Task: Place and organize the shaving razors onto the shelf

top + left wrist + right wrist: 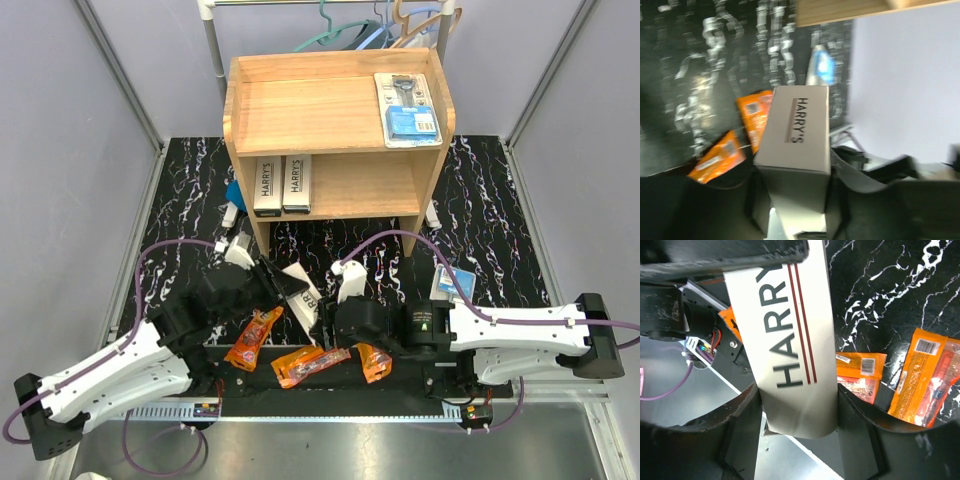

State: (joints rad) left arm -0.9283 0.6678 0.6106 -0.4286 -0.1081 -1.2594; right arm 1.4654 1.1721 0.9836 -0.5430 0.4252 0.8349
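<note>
Razors are only partly shelved: two long white-and-black cardboard boxes marked HARRY'S (267, 184) lie side by side on the lower tier of the light wooden two-tier shelf (300, 105), and a flat clear blister pack with a blue card (408, 108) rests on its top tier at the right. The third HARRY'S box (303, 296) looks lifted off the black marbled table (500, 220), caught between both arms in front of the shelf. The right hand (797, 392) holds one end, fingers pressed to the box's long sides. The left hand (794, 167) has the other end between its fingers, and though that view is blurred, they look closed on it too — a handover, I'd say.

That is where trouble lies. With both hands clamped on one light carton, any pull by either arm before the other lets go could crush or twist it, or drag it askew in the grip. If the right hand lets go while the left has only a shallow hold on the end, the box could droop or drop onto the three orange plastic packets (310, 365) lying on the table just below. A tilted box could then catch the shelf's side panel or nudge the two boxes already in place. The second blister pack (455, 283) waits on the table by the right arm.
</note>
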